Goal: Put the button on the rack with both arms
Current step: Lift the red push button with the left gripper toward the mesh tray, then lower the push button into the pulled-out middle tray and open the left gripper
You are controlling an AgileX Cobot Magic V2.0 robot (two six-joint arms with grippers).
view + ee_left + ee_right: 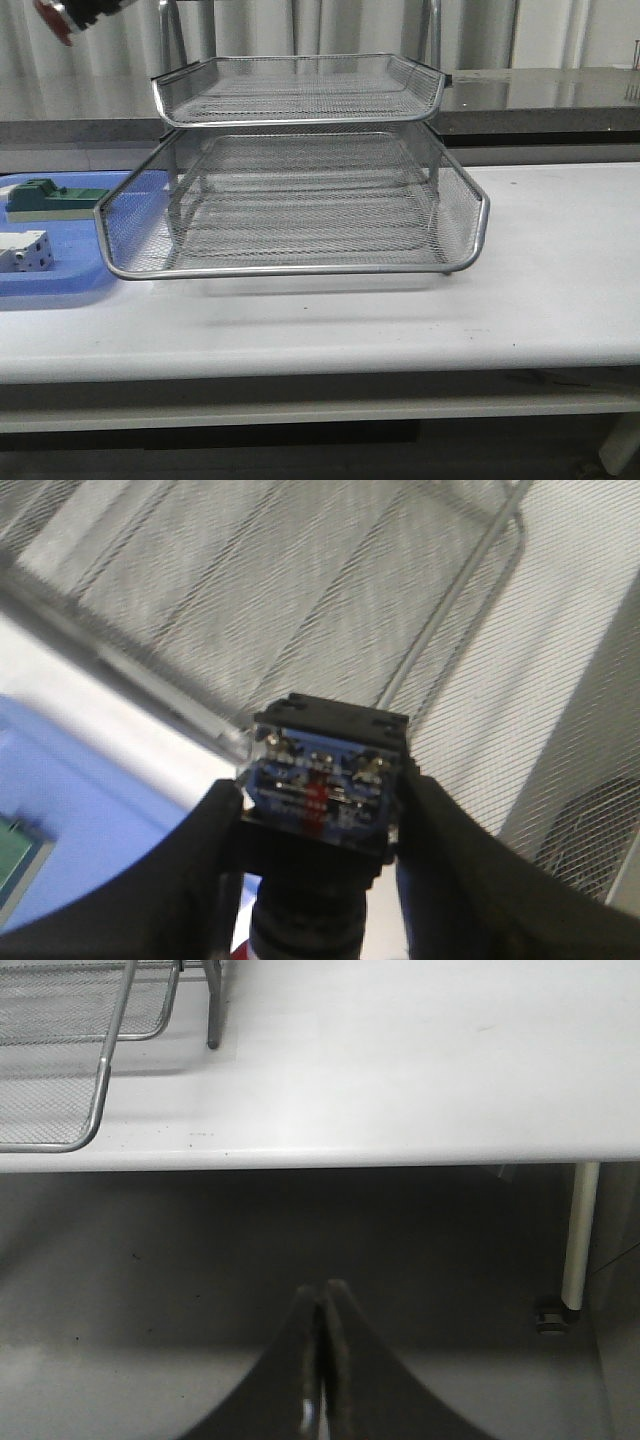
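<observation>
Fingers (pixel 200 850) of the left gripper (pixel 318 830) pinch the button (pixel 322 780) by its blue block, high above the tray (pixel 300 270); released here, it could fall on the tray. Right gripper (pixel 322 1360) hangs pressed together higher than the table (pixel 400 1060) top

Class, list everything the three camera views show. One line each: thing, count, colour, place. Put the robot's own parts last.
rack: one, silver wire mesh, tiered, middle of the table
table: one, white, under the rack
tray: one, blue, flat, on the table left of the rack
block: one, green, on the tray
box: one, white, on the tray
button: one, red head, black body, blue rear, held in the air above the tray, left of the rack
left tool: one, black, shut on the button
right tool: one, black, shut, empty, higher than the table top
</observation>
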